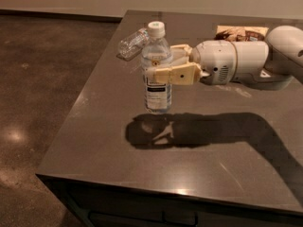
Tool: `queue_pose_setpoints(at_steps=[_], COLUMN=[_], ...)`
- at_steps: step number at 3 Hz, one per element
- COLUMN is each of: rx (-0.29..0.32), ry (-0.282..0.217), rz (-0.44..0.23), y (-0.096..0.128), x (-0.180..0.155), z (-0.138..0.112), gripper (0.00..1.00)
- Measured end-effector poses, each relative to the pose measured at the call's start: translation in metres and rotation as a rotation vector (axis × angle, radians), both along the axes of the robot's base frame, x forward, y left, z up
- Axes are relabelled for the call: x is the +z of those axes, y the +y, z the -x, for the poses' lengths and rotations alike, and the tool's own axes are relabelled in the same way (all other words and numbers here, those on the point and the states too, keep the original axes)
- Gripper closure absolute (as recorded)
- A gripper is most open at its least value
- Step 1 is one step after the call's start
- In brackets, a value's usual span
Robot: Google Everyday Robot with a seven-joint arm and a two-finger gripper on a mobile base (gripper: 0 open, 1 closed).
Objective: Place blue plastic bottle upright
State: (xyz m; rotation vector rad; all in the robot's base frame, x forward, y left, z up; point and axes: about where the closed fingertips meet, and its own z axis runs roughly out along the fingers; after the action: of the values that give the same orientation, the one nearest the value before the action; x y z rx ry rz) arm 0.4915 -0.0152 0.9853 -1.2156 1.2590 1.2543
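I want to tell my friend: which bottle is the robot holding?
Look at the dark table, near its left edge. The gripper is shut around the blue plastic bottle, upright with a white cap and label. The small bottle behind lies flat, label-less.

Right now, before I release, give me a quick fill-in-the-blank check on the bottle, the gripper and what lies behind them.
1. The blue plastic bottle is held ____, with its white cap on top.
2. The gripper, shut on that bottle, reaches in from the ____ side of the camera view.
3. The smaller clear bottle behind them lies on its ____.

Missing words: upright; right; side.
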Motion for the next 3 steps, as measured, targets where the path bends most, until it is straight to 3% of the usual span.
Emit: queue_pose_setpoints(at_steps=[1, 3], rx=[0.004, 0.037], ry=[-0.043, -0.092], rz=[-0.051, -0.061], y=[0.002, 0.011], x=[-0.002, -0.013], z=[0.001, 0.007], gripper=[1.0, 1.0])
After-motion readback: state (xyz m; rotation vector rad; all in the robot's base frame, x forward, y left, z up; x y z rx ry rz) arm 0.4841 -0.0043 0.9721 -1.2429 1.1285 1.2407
